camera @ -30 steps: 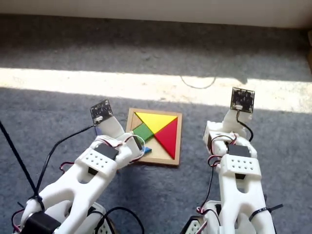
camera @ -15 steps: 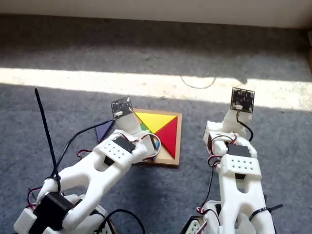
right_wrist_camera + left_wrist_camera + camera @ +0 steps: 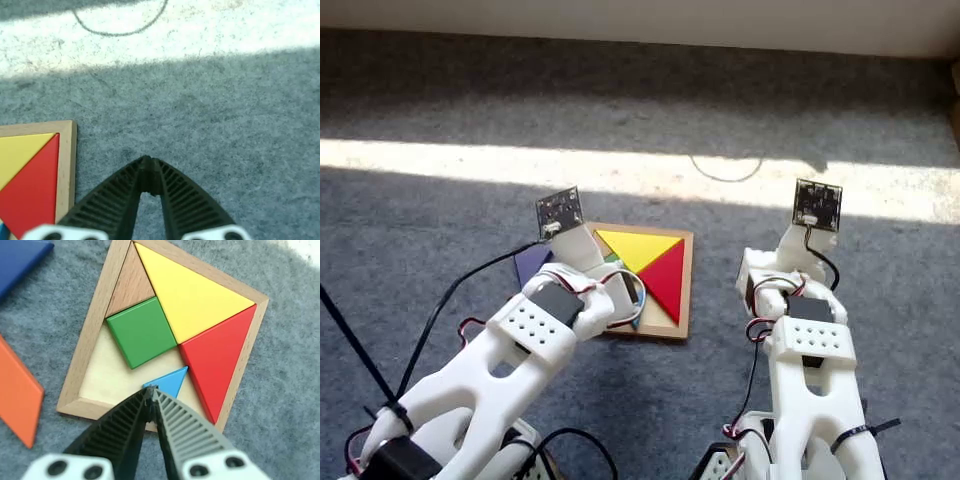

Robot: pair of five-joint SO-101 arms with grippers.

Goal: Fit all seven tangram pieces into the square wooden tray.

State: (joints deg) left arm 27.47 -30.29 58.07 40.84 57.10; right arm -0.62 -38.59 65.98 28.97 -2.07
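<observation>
Sets the closed left gripper (image 3: 151, 389) at the blue triangle's (image 3: 171, 381) corner inside the tray (image 3: 96, 322), likely nudging it against the red triangle (image 3: 220, 355); holds the right gripper (image 3: 147, 182), also closed, beside the tray.

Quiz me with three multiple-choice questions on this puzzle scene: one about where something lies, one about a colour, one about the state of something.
1. Where is the orange piece?
A. On the carpet, outside the tray
B. Inside the tray
C. Lifted in the air

2. What colour is the square piece?
A. Red
B. Green
C. Yellow

3. How are the left arm's jaws?
A. Wide open
B. Clamped round the square piece
C. Shut, tips at the small blue triangle

Answers:
1. A: it lies on grey carpet, apart from the wooden rim.
2. B: the square next to the yellow triangle is green.
3. C: the jaws meet in a point at the blue corner.
</observation>
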